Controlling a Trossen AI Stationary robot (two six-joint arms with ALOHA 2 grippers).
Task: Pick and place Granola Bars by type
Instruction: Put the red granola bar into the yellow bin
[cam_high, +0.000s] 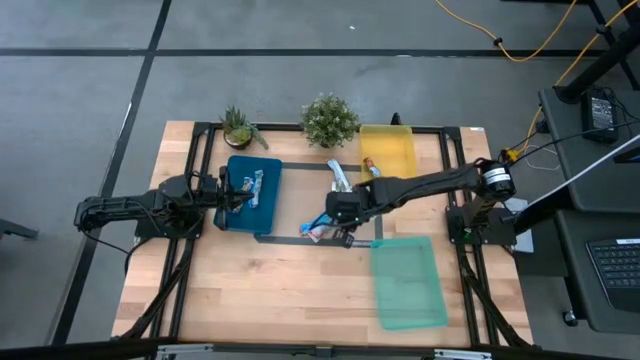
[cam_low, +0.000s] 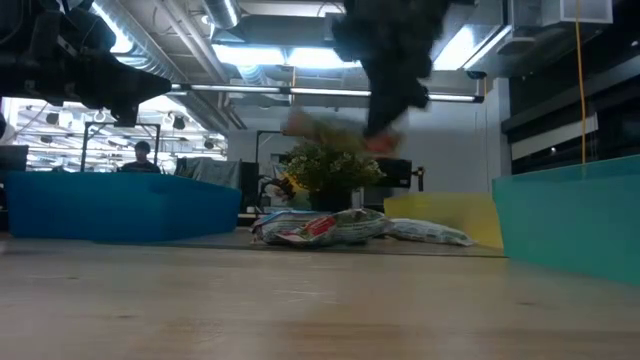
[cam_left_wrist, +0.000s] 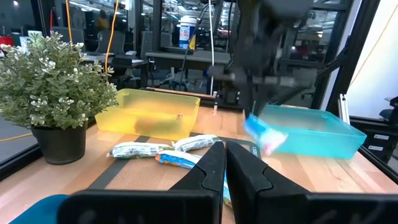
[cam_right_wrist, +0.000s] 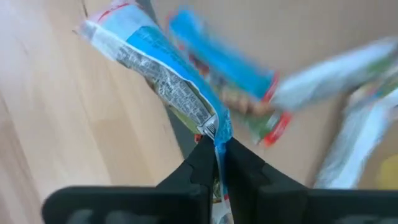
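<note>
We have the right pincer (cam_right_wrist: 217, 152) pinched on a bar (cam_right_wrist: 155, 68) mid-table. Our left pincer (cam_left_wrist: 225, 163) hangs closed, empty, over the blue tray (cam_high: 262, 205).

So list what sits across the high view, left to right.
Left gripper → blue tray → right gripper → yellow tray → green tray.

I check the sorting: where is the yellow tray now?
In the high view the yellow tray sits at the table's far edge, right of the bushy plant.
</note>
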